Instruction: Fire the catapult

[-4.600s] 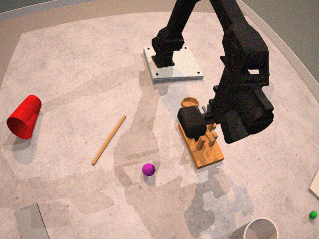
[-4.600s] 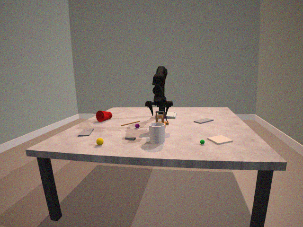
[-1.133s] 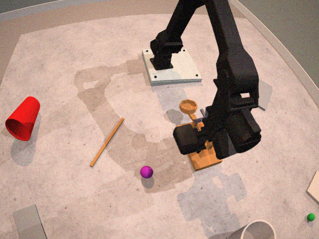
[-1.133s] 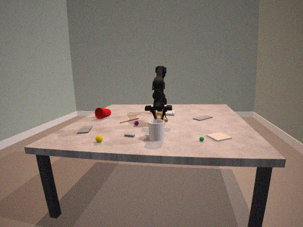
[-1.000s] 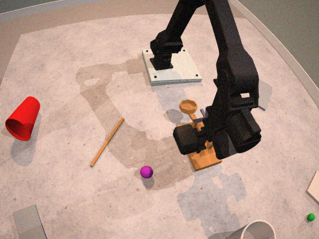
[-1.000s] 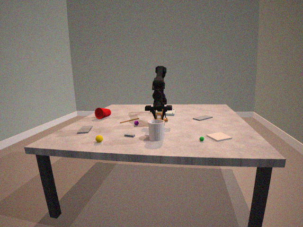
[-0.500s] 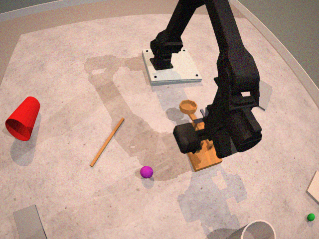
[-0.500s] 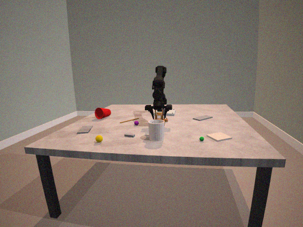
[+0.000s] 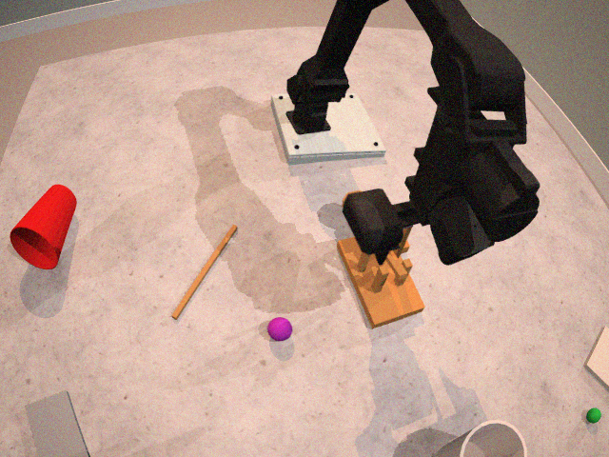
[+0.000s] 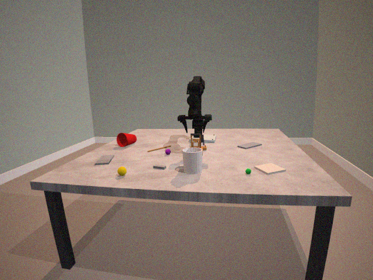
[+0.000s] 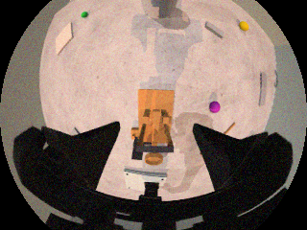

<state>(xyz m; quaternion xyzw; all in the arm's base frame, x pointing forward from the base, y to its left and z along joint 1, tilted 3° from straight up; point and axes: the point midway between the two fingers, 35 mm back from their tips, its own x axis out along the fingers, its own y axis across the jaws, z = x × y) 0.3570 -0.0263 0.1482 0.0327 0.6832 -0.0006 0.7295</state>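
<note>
Overhead, the tool [image 9: 381, 260] [image 10: 196, 132] [image 11: 156, 126] hangs above the orange catapult [image 9: 393, 307] [image 10: 199, 144] [image 11: 155, 103], its fingers spread wide, holding nothing.

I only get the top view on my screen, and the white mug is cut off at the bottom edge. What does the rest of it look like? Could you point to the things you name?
Observer: In the exterior view the white cylindrical mug [image 9: 524, 445] [image 10: 192, 163] stands upright, its open mouth facing up.

Visitor: Thanks! The black claw looks like one lump to me. Is it pinching anything?

Observer: No. The wrist view shows the black two-fingered gripper [image 10: 194, 130] [image 11: 156, 126] wide open, nothing between its fingers.

Visitor: And are the purple and green balls the only ones out?

Observer: No, a yellow ball [image 10: 122, 171] [image 11: 244, 26] also lies on the table, near its front edge in the exterior view.
</note>
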